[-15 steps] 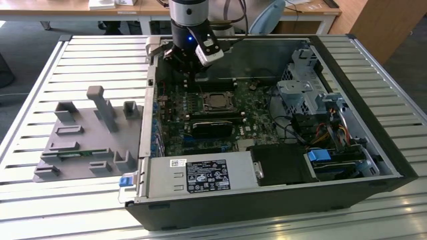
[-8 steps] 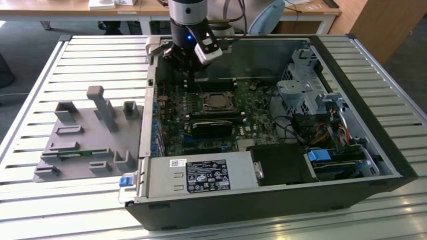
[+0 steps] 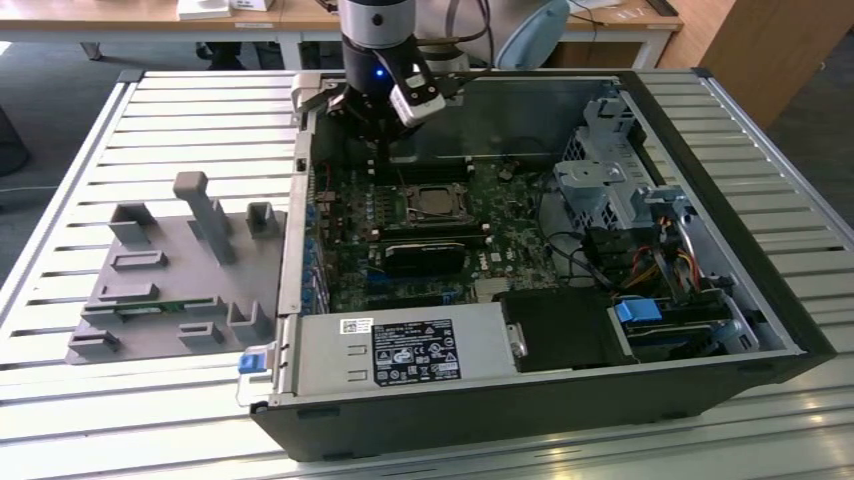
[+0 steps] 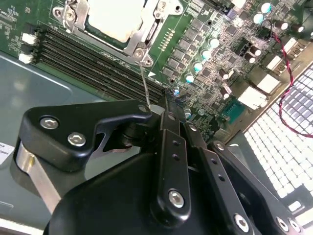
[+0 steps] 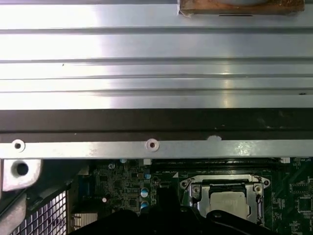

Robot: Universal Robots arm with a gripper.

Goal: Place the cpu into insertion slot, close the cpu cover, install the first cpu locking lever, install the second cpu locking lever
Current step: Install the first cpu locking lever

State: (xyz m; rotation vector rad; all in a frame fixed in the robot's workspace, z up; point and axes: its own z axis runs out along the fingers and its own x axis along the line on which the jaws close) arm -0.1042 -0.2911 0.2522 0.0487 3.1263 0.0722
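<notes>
Pincer (image 4: 155, 106) downward around locking lever (image 4: 144, 81)

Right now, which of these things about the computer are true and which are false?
1. The cpu lies under the closed cpu cover. True.
2. The gripper hangs over the grey fixture. False: it is over the motherboard, near the cpu.
3. A thin locking lever reaches from the cover's corner to the gripper. True.
4. The computer case stands on carpet. False: it stands on a slatted metal table.
</notes>
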